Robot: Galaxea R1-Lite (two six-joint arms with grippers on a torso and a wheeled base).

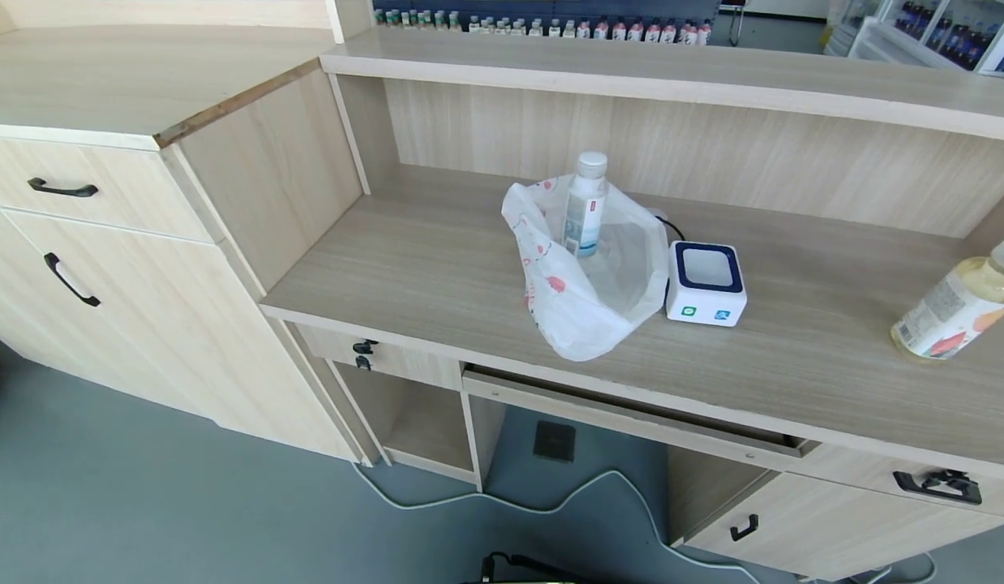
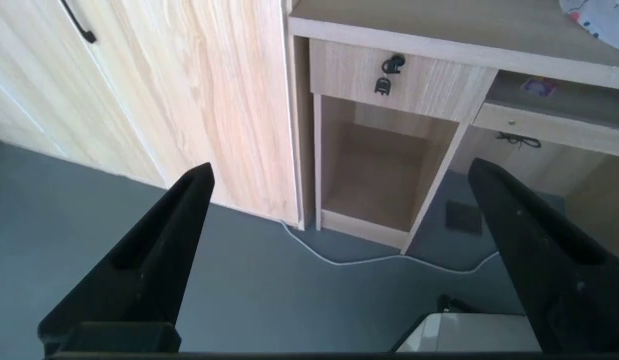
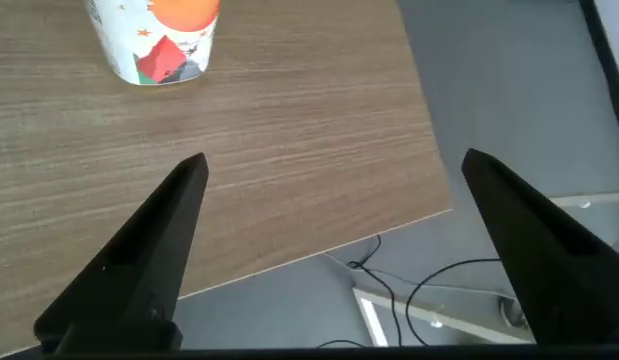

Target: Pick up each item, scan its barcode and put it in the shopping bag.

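On the counter (image 1: 437, 268), the white shopping bag (image 1: 583, 316) sat open just left of the scanner (image 1: 705, 282), a water bottle (image 1: 585, 207) upright inside it. A yellow drink bottle (image 1: 956, 304) was well to the scanner's right. Both claws gaped wide and empty, the right gripper (image 3: 334, 158) over the counter edge right of the scanner, the left gripper (image 2: 341, 170) above the floor, below and left of it.

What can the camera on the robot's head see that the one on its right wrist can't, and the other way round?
Head camera: a white shopping bag with a clear bottle standing in it, a small white scanner beside the bag, and cabinet drawers. Right wrist camera: its own open gripper and cables on the floor past the counter's edge. Both: the wooden counter.
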